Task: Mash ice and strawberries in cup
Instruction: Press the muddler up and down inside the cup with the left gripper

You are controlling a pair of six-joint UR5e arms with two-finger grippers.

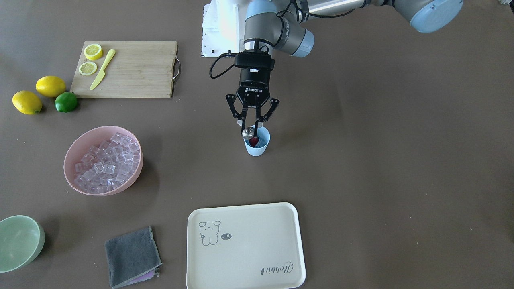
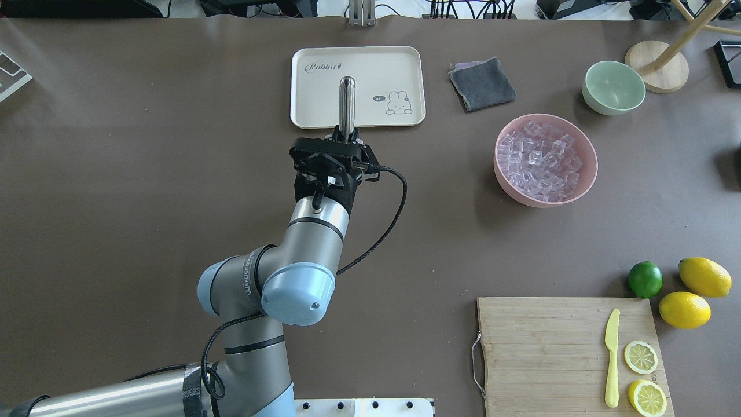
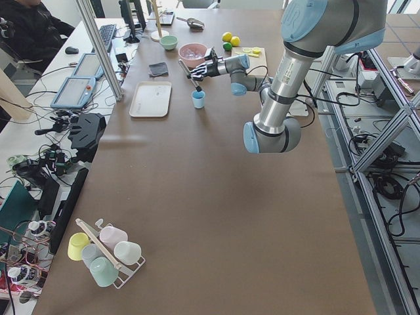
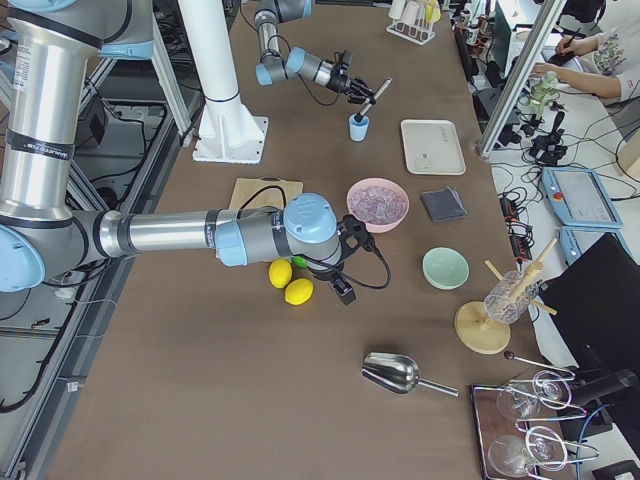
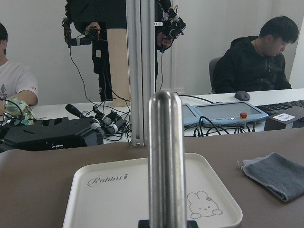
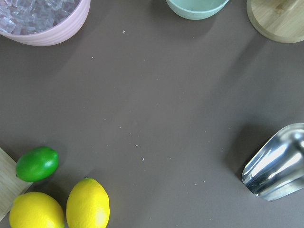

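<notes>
Two fingers of the left gripper (image 1: 249, 121) are clamped on a smooth steel rod (image 1: 247, 133) that leans over the light blue plastic cup (image 1: 257, 148). The red strawberry (image 1: 254, 141) sits inside, and bare brown counter (image 1: 361, 160) lies open all around.

From overhead, glassy ice cubes (image 2: 538, 162) heap a round pink bowl (image 2: 544, 201), well apart from the gripper. A cream tray (image 2: 312, 98) has its rounded edge just beyond the fingers.

From the right end, the right gripper (image 4: 343, 293) hangs beside two lemons (image 4: 298, 291); its fingers stand wide open.
</notes>
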